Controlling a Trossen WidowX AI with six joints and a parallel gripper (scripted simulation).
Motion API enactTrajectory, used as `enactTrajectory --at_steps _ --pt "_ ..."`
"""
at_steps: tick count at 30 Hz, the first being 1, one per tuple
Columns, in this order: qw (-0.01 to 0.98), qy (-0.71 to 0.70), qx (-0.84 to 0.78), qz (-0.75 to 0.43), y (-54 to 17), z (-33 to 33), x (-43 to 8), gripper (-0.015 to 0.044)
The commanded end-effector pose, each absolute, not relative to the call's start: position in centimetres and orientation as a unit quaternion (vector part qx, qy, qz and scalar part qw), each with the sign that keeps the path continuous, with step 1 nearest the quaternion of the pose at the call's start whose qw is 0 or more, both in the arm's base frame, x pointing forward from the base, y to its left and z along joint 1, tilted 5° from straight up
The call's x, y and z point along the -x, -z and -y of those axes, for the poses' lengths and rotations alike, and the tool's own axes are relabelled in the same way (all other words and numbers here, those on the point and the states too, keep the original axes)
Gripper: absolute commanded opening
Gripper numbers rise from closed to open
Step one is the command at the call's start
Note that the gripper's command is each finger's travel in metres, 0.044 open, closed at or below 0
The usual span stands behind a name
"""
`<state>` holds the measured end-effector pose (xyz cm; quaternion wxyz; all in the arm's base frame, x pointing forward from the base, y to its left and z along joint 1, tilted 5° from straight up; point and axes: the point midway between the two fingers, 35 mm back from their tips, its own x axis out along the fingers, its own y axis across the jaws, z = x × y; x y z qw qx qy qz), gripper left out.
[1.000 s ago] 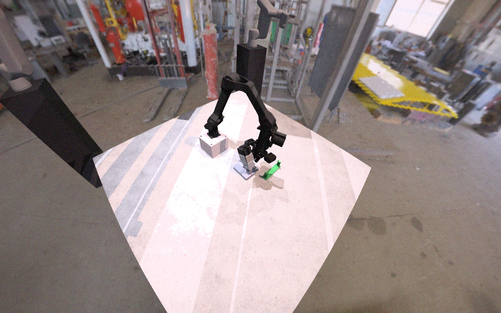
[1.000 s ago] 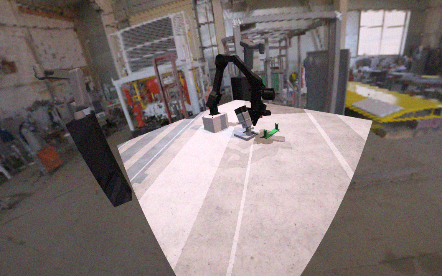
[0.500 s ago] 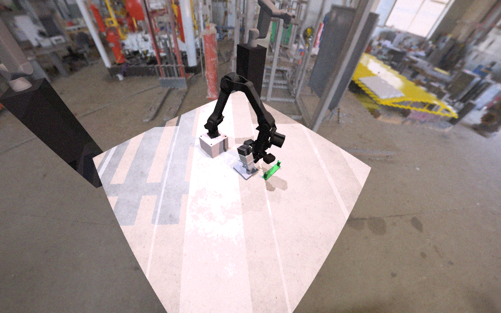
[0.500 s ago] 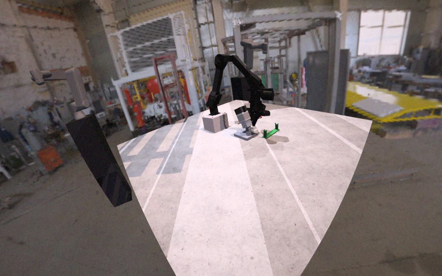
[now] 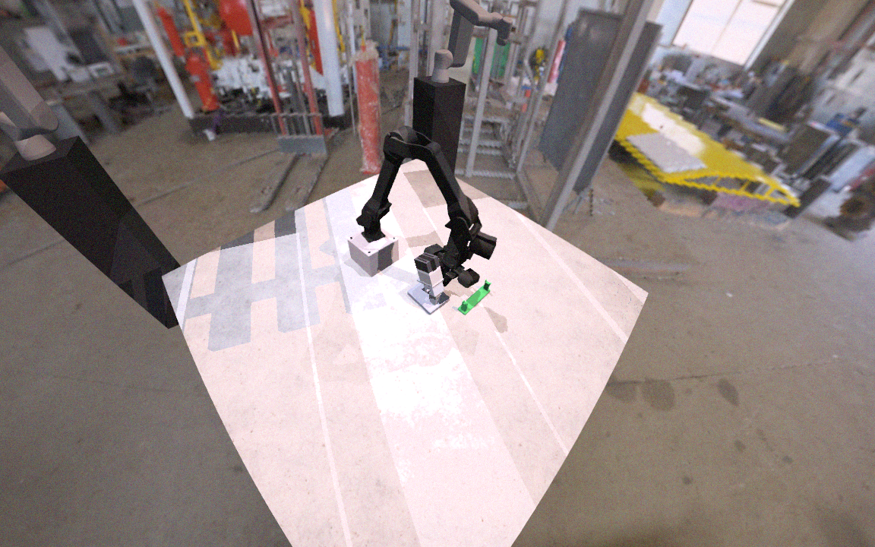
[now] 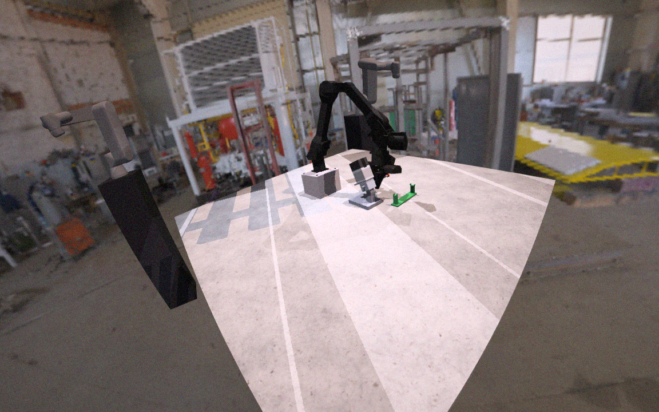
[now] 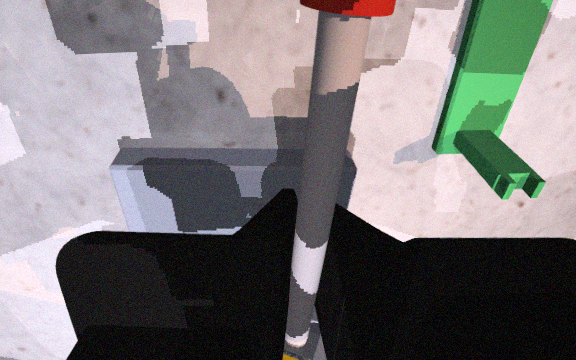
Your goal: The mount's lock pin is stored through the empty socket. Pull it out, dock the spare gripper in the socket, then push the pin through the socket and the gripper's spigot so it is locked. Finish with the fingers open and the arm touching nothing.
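My gripper [image 7: 297, 201] [image 6: 378, 185] is shut on the grey lock pin [image 7: 329, 130], which has a red head [image 7: 350, 6] [image 6: 387, 175]. The pin's far end shows low in the wrist view, beside a small yellow patch. Whether that end is in the socket is hidden. The spare gripper [image 5: 431, 276] [image 6: 365, 177], grey with a dark top, stands tilted on the mount, whose flat base [image 5: 418, 298] [image 6: 357, 202] [image 7: 130, 200] lies on the table. The socket is mostly hidden. My gripper is on the side of the mount toward the green cradle.
The green cradle [image 5: 475, 299] [image 6: 404, 199] [image 7: 493, 90] with two notched posts lies beside the mount and holds nothing. My arm's base stands on a light grey box [image 5: 364, 254] [image 6: 316, 184] behind the mount. Two black pedestals [image 5: 80, 203] [image 5: 437, 112] with grey arms stand by the table edges.
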<state>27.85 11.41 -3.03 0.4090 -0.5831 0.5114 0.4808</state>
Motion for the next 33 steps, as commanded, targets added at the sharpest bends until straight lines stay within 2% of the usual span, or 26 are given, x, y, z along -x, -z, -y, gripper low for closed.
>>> enactTrajectory --at_steps 1,6,14,33 --pt "0.406 -0.481 0.585 -0.511 3.1 -11.1 -27.8 0.0" --pt "0.406 -0.48 0.586 -0.511 3.1 -11.0 -27.8 0.0" --pt "0.409 -0.481 0.583 -0.511 3.0 -11.1 -27.9 0.02" --pt "0.397 -0.485 0.583 -0.517 0.7 -12.8 -27.1 0.02"
